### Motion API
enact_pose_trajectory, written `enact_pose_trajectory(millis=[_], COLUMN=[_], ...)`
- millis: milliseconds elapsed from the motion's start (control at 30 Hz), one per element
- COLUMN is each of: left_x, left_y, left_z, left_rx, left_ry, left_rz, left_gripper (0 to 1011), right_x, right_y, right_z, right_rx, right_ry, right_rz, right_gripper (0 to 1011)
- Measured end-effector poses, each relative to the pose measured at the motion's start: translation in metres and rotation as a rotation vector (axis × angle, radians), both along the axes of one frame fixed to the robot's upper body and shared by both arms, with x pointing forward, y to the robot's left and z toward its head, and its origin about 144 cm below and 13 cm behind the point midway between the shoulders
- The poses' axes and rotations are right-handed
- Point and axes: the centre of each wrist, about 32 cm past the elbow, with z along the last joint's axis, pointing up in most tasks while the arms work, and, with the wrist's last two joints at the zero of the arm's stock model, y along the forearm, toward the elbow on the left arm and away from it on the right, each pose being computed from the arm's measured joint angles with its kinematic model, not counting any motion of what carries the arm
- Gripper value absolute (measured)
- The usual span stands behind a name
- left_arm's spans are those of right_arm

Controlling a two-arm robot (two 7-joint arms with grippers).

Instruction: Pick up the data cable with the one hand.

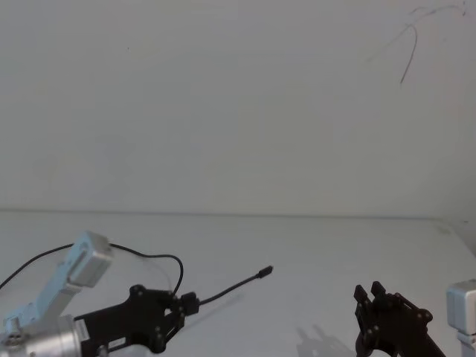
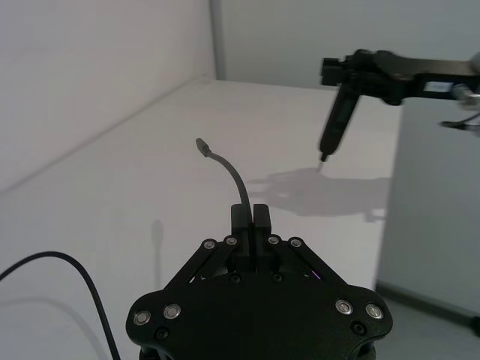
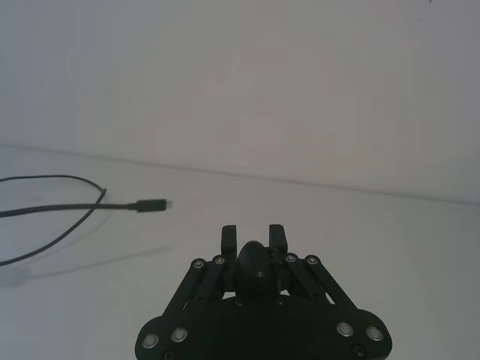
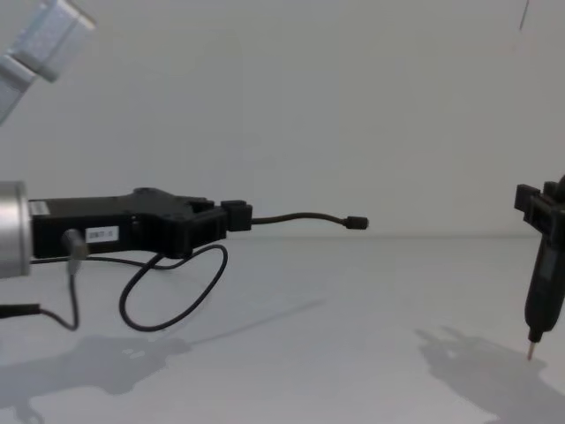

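Gripping data cable [image 4: 300, 215] | left gripper [image 4: 243, 215] jaws clamped on it, plug jutting ahead | right gripper [image 1: 369, 291] idle, well apart

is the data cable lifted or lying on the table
Lifted, near one end: the left gripper is shut on the data cable, and its plug juts out above the table.

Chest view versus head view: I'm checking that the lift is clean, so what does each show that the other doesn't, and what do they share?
Chest view: side-on, the data cable juts level from the left pincer, a loop hanging beneath, and the right pincer's tool points down at the table. Head view: from above, the right pincer's two fingers stand apart, and the cable angles forward and rightward. Both: the left pincer shut on the cable, its plug end free; the right pincer holds a black pen-like tool.
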Motion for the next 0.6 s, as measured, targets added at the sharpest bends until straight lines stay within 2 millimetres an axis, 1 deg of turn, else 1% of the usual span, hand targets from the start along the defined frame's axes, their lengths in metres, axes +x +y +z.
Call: enact_pose_trajectory(millis=[333, 600], left_x=[-0.017, -0.027], left_y=[0.023, 0.033], left_z=[-0.005, -0.009], left_rx=[-0.038, -0.049], left_ry=[0.075, 0.110], left_rz=[-0.064, -0.085], left_gripper=[48, 48], right_x=[0.000, 0.000], right_y=[0.000, 0.000], right_z=[0.000, 0.000], right_rx=[0.000, 0.000], right_ry=[0.000, 0.000], right_rz=[0.000, 0.000], right_gripper=[251, 251])
